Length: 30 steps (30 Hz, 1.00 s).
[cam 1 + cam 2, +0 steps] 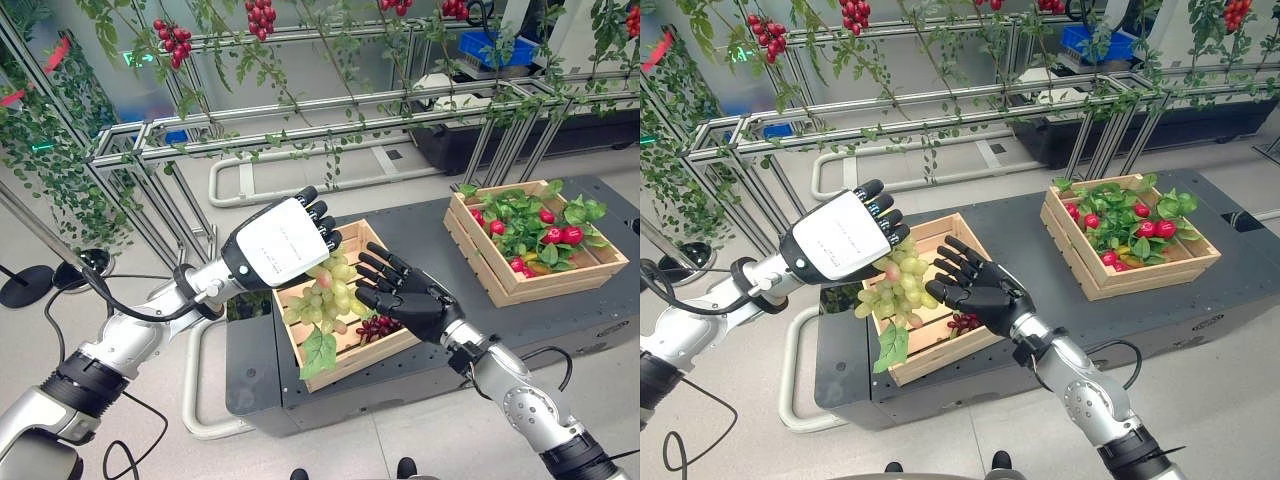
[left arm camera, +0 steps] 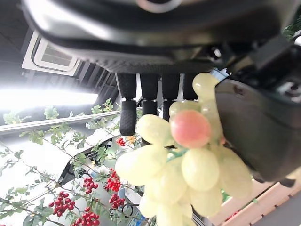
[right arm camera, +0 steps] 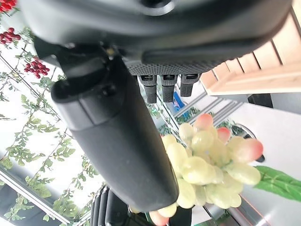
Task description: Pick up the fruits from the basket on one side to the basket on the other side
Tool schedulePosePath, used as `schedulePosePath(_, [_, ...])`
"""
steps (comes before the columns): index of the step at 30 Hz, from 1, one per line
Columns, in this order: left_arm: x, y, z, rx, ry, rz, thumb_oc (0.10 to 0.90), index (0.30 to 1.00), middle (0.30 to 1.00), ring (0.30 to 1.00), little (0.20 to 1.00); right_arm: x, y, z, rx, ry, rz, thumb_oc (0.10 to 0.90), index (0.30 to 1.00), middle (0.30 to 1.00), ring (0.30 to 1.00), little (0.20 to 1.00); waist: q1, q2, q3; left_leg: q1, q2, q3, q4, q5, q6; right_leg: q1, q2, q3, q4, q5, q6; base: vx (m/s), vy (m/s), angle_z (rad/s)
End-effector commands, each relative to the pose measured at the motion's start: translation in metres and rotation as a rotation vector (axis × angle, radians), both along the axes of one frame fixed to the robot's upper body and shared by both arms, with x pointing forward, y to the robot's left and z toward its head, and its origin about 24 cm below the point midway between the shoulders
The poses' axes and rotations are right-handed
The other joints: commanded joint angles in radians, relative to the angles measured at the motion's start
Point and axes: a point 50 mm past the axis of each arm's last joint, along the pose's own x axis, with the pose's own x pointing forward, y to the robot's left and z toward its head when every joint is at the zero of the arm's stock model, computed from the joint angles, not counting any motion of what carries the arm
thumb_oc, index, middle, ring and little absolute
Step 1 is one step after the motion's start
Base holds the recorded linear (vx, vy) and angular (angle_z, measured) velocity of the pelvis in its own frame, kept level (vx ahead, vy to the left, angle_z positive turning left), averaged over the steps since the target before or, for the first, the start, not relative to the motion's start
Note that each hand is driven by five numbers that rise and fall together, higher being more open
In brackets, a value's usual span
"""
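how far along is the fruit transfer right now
Done: the far basket already holds red fruit among leaves. In hand: the left hand holds the green grape bunch lifted above the near basket, and the open right hand faces it. Left: dark red grapes lie in the near basket.

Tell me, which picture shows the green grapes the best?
The left wrist view: the green grapes hang close up, held by the left robot hand. The right wrist view shows them partly behind the right robot hand. Both eye views show them smaller, hanging over the near crate.
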Motion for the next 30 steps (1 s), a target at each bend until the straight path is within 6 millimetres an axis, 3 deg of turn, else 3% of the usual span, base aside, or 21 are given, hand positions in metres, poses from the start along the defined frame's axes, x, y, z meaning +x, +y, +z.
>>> schedulePosePath(1, [0.007, 0.006, 0.064, -0.107, -0.222, 0.001, 0.400, 0.300, 0.300, 0.300, 0.300, 0.012, -0.016, 0.063, 0.067, -0.315, -0.104, 0.800, 0.900, 0.900, 0.900, 0.900, -0.001, -0.020, -0.114, 0.006, -0.006, 0.021, 0.008, -0.074, 0.013, 0.014, -0.055, 0.006, 0.002, -0.017, 0.031, 0.00, 0.000, 0.00])
schedulePosePath(5, [0.008, 0.005, 0.064, -0.110, -0.219, -0.004, 0.400, 0.300, 0.300, 0.300, 0.300, 0.012, -0.016, 0.064, 0.061, -0.331, -0.076, 0.800, 0.900, 0.900, 0.900, 0.900, -0.004, -0.023, -0.119, 0.003, -0.006, 0.020, 0.008, -0.075, 0.014, 0.009, -0.056, 0.011, 0.002, -0.015, 0.033, 0.00, 0.000, 0.00])
schedulePosePath(12, [0.007, -0.004, 0.066, -0.129, -0.230, -0.032, 0.400, 0.300, 0.300, 0.300, 0.300, 0.008, 0.004, 0.054, -0.034, -0.332, 0.088, 0.800, 0.900, 0.900, 0.900, 0.900, -0.001, -0.029, -0.134, 0.002, -0.005, 0.021, 0.008, -0.074, 0.015, 0.006, -0.058, 0.013, 0.002, -0.013, 0.035, 0.00, 0.000, -0.01])
schedulePosePath(30, [-0.005, -0.032, 0.068, -0.211, -0.248, -0.138, 0.400, 0.300, 0.300, 0.300, 0.300, 0.002, 0.048, 0.025, -0.063, -0.227, 0.203, 0.800, 0.900, 0.900, 0.900, 0.900, 0.019, -0.028, -0.148, 0.001, -0.006, 0.010, 0.008, -0.075, 0.015, 0.009, -0.062, 0.010, 0.002, -0.016, 0.038, 0.00, 0.000, 0.00])
